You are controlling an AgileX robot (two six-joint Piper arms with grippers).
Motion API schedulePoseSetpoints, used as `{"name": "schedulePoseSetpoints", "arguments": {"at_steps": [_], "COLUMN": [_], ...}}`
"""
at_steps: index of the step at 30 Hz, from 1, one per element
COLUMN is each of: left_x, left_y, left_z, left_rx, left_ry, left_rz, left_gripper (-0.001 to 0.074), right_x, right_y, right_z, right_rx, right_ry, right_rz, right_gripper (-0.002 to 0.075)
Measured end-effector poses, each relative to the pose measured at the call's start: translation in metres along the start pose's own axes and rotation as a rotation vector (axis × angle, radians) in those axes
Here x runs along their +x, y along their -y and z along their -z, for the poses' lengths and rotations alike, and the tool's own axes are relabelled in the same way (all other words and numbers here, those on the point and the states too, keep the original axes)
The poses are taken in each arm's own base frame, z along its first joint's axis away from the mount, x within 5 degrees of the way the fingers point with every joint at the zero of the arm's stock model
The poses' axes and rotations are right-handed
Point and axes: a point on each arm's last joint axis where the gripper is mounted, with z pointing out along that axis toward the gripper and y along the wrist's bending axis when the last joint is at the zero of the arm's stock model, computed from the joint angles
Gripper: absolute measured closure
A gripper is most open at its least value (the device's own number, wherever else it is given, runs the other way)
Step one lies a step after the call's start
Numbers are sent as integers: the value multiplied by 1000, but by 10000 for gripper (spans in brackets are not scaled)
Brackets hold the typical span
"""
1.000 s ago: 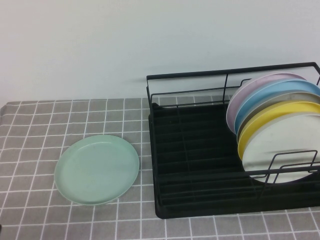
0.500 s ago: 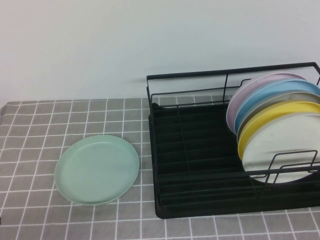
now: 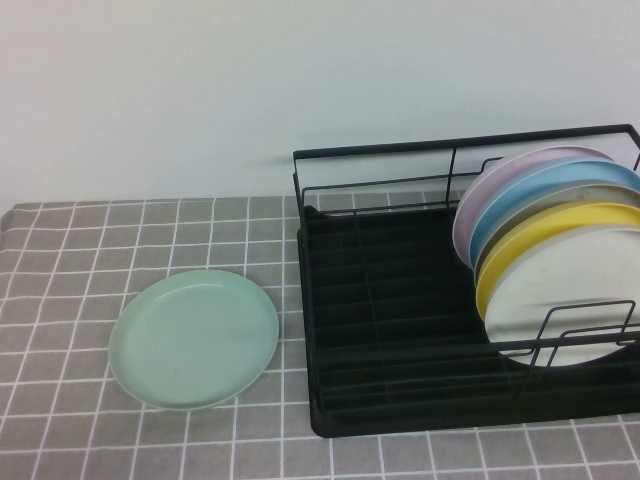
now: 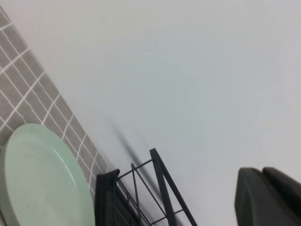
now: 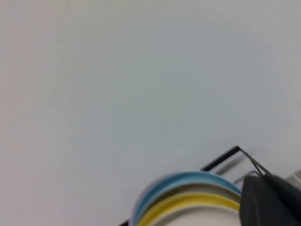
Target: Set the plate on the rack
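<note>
- The plate [image 3: 193,339] is seen lying flat on the checked tablecloth [image 3: 80,250], face up, just beside the rack's [image 3: 390,330] left end but not touching it. Nothing is gripping it.
- No real long axis can be given, since it's round. Its face is pointed straight up and its rim sits level with the table.
- To go in the rack, it'd probably need to be tipped up on edge, like the stacked plates [image 3: 555,245] (pink, blue, yellow, white) leaning at the rack's right end.
- The left gripper [image 4: 268,197] is only caught as a dark bit at the edge of the left wrist view, held up off the table with the plate and rack corner below it. The jaws are together, with nothing between them.
- Same deal with the right gripper [image 5: 270,200]: a dark blob near the stacked plates, up in the air, jaws shut on nothing.
- What could go wrong, as a guess: the rim is shallow and lies flat on cloth, so a pinch could slip off or the cloth could get snagged.
- The plate could also be clipped against the rack's top rail on the way in, or knocked into the leaning stack if it's dropped too far right.
</note>
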Motion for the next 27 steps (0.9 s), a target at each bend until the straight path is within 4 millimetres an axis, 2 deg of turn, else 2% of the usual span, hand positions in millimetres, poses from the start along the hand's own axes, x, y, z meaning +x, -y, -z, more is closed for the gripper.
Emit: {"name": "schedulePoseSetpoints", "arguments": {"at_steps": [3,9,13,18,20,24,27], "left_x": [0,0,-11,-18,-19,-18,-15], "left_y": [0,2,32,66,77,91,94], "left_z": [0,0,4,12,15,20,12], "left_rx": [0,8,92,192,234,294,289], "left_ry": [0,-1,38,72,74,56,-5], "left_rz": [-3,-123,-267,-547,-653,-749,-819], "left_gripper": [737,737,737,737,737,737,737], "right_x": [-16,-42,-58,-74,-78,-80,-82], "right_y": [-13,-34,-45,-58,-62,-69,-76], "right_z": [0,3,6,9,2,-22,-43], "right_rx": [-33,-83,-109,-129,-120,-87,-63], "right_ry": [17,50,96,110,59,-110,-245], "right_rz": [2,181,253,344,360,366,365], "right_gripper": [727,727,727,727,727,727,727]}}
